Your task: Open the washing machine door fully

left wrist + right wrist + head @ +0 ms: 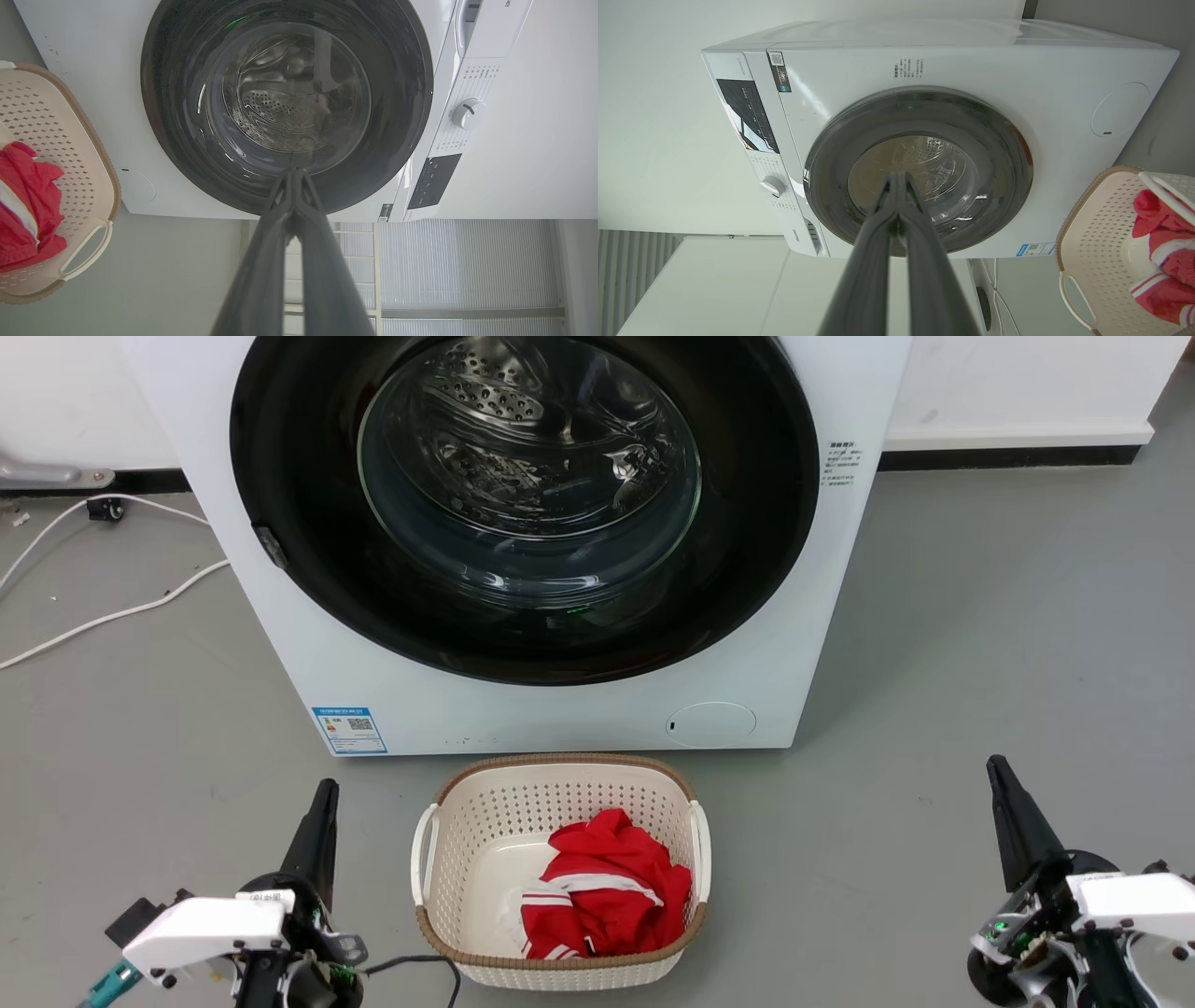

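Observation:
The white washing machine point(579, 709) stands straight ahead on the grey floor. Its round glossy black door point(308, 551) lies flush against the front, the steel drum showing through the clear glass bowl. A small latch tab sits on the door's left rim. My left gripper point(326, 790) rests low at the left, shut and holding nothing, well short of the machine. My right gripper point(995, 767) rests low at the right, also shut on nothing. The door point(187, 154) fills the left wrist view beyond the shut left gripper point(295, 171); in the right wrist view the door point(999, 154) lies past the shut right gripper point(897, 175).
A cream laundry basket point(485, 784) with a red and white garment point(607, 896) stands on the floor between my grippers, just in front of the machine. White cables point(112, 611) trail across the floor at the left. Open grey floor lies to the right.

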